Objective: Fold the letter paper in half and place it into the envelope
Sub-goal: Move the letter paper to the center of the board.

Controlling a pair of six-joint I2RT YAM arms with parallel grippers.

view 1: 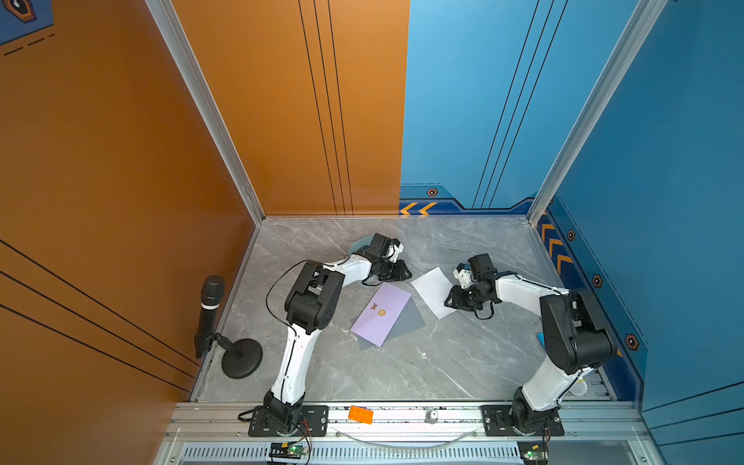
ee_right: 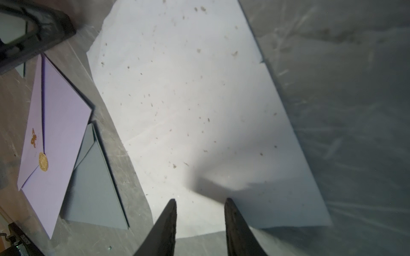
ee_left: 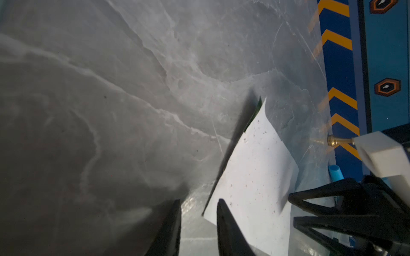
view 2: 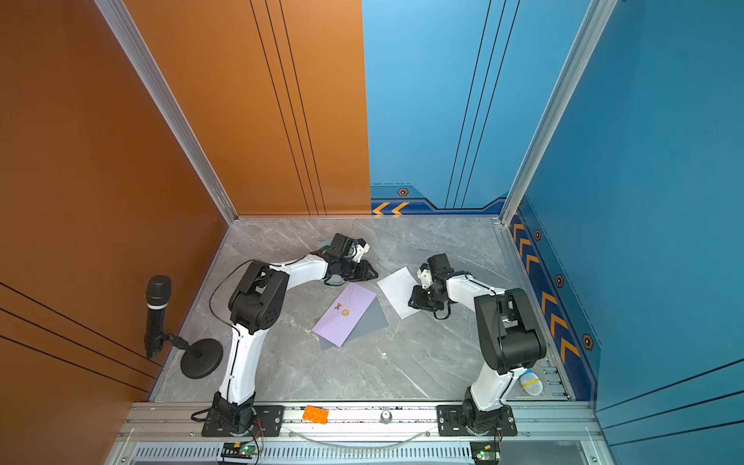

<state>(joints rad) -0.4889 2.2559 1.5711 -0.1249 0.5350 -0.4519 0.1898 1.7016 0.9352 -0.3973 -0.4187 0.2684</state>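
Right wrist: white speckled letter paper lies on the grey marble-look table, just beside the lilac paper envelope with gold seal, not in it yet.
Sheet looks thin, light and floppy, and likely slides on the glossy top. I'd pinch a free corner; 1 edge looks lifted in left wrist view. Over 1 edge the right gripper is part-open and empty. By a corner the left gripper shows a narrow gap, empty. Envelope looks stiffer and overlaps a grey envelope.

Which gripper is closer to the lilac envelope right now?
Left. The left gripper is just past the lilac envelope's far corner, jaws open. The right gripper is farther off, over the edge of the white paper beside the envelope.
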